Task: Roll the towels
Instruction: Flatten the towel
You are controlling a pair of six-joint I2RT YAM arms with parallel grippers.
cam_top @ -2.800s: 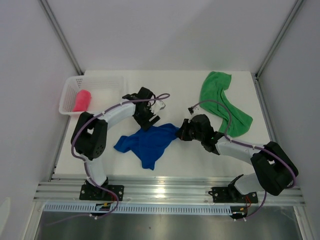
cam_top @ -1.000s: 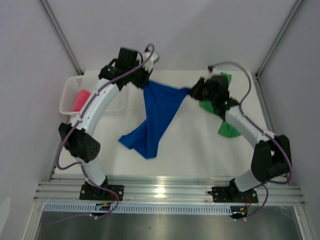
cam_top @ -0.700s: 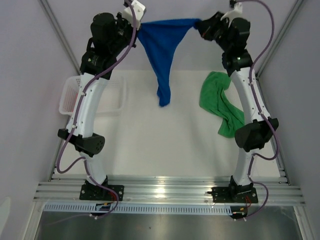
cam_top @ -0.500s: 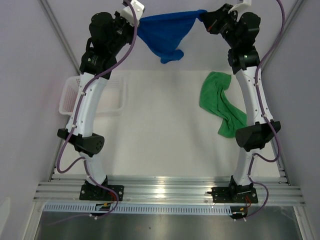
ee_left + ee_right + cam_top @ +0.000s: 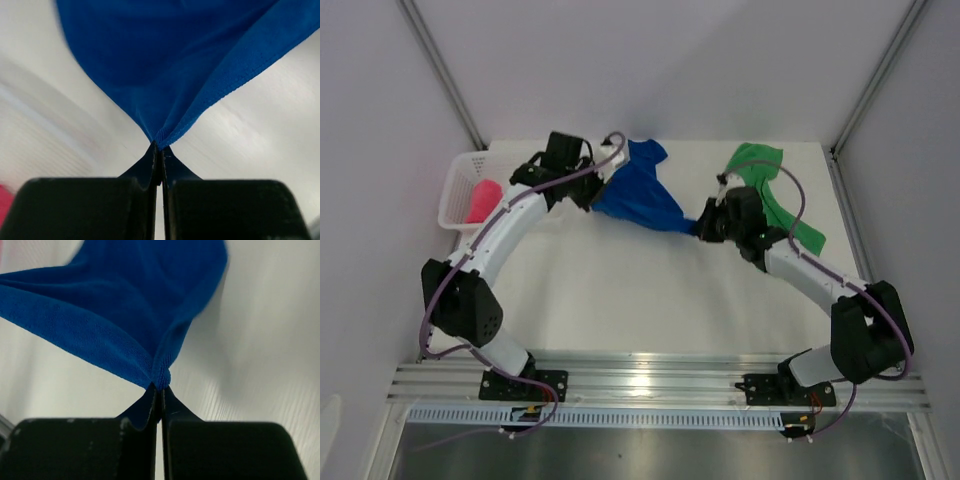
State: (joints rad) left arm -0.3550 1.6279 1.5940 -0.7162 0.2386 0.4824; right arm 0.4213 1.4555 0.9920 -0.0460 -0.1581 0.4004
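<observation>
Stretching between the 2 hands, the blue towel sat low over the back of the desk, its bulk bunched toward the far edge. I couldn't tell how much of it actually lay flat. The left hand had its fingers pressed together on one corner of that cloth. The right hand pinched another corner the same way. In both wrist views the fabric fanned out from the squeezed tips, w/ no gap between them.

There were 3 towels in all. 1 was the blue, held btwn the hands. 1 was the green towel, lying crumpled on the desk at the back right, partly hidden behind the right arm. 1 was the pink towel, which looked rolled and sat inside the white basket at the back left corner. There was 1 basket, and the left arm arched past just beside it.
</observation>
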